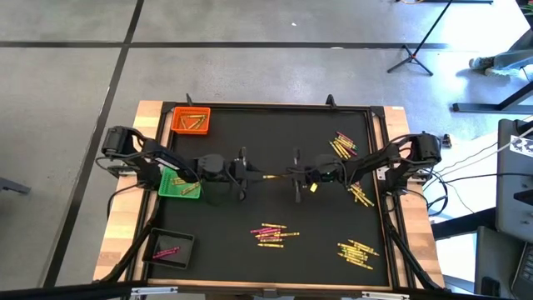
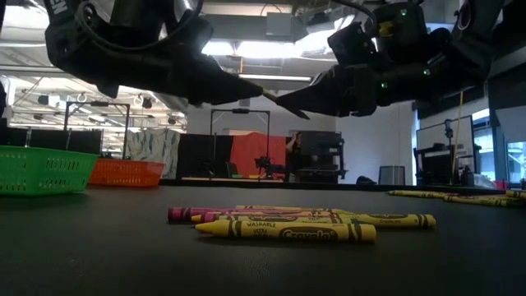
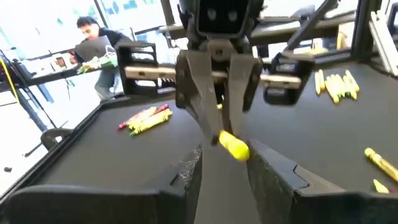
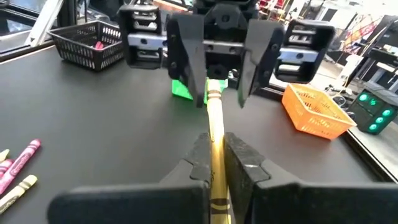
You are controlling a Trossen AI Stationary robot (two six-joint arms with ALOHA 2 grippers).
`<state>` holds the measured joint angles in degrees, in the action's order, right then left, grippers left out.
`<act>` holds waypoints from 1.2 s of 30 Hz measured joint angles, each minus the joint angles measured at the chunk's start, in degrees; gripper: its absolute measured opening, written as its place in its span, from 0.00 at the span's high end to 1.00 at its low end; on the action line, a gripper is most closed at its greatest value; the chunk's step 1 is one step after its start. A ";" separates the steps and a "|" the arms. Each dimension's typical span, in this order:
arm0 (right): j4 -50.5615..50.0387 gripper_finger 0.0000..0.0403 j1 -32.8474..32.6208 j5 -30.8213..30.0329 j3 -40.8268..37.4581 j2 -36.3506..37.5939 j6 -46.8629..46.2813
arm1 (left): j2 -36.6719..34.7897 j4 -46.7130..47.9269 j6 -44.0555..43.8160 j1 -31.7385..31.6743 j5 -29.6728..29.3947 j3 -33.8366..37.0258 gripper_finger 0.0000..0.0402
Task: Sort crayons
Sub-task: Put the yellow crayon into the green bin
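Item: one yellow crayon (image 4: 214,124), aloft mid-tabletop (image 1: 275,150). We find the right gripper (image 1: 293,174) clenched on it, tip offered between the left gripper (image 1: 246,173)'s parted fingers, apparently for handover toward the trays.

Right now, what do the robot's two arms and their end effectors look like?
Both arms are dark, nearly black, jointed, with black cables trailing off at the table's sides. The left end effector and the right end effector each have two dark tapered fingers under a boxy wrist block. Green indicator lights glow on one arm.
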<state>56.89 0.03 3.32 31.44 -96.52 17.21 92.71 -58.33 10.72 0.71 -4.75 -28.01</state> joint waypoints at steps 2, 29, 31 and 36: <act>0.24 0.95 0.00 -0.07 0.62 -0.55 0.00 | -0.02 -1.11 -0.15 0.00 0.00 0.00 0.73; -1.56 0.80 0.00 0.27 3.59 -3.68 -0.25 | -0.63 1.09 0.38 0.04 0.86 -0.02 0.99; -2.41 0.72 -0.01 0.25 3.55 -3.00 -0.20 | -0.82 2.84 0.26 0.25 0.76 -0.02 0.99; -11.78 0.57 -0.04 -0.24 3.54 3.93 -0.24 | -4.24 13.46 -1.49 1.33 -3.29 -0.05 0.99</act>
<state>45.11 -0.01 3.08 34.98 -92.59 16.97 88.46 -44.87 9.23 2.04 -8.04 -28.06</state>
